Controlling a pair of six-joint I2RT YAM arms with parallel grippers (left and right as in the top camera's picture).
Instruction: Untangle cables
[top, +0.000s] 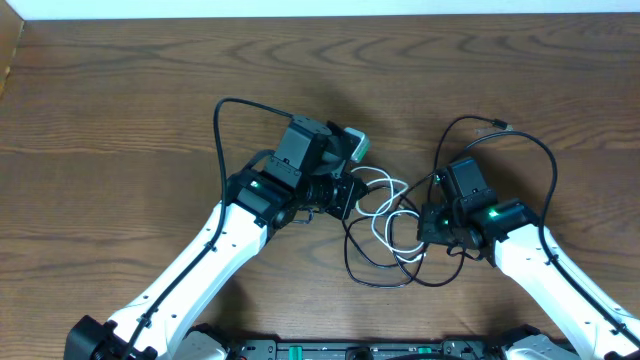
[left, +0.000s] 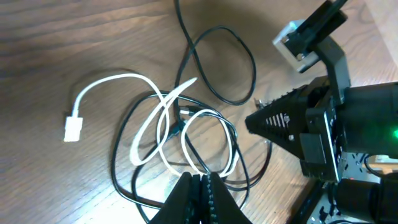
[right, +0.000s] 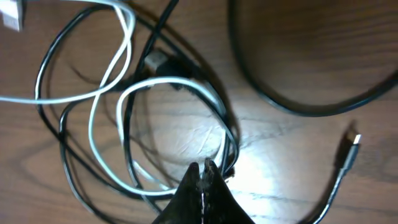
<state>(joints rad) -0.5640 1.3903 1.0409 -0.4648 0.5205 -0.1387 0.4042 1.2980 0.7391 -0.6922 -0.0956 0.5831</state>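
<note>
Left claw (left: 199, 182) was closed, tips tilted and well above the knot; couldn't tell if a strand was pinched. White plug (left: 73, 129) lay free off to one side, so that end at least was out of the knot. White cord (left: 155, 121) and black cord (left: 254, 67) lay mid-bench between the two arms, looped through each other several times, so untangling looked barely begun. Right claw (right: 204, 171) was also closed, tips at the crossing loops; grip on a strand not confirmable. Black plug end (right: 352, 140) lay loose past it, apart from the tangle. Left to do, by my read: draw the loops apart and lay each cord out separately. Bench (top: 120, 90) was dark brown wood grain. A pale strip (top: 300, 8) ran along its far edge; nothing more of the room showed.
</note>
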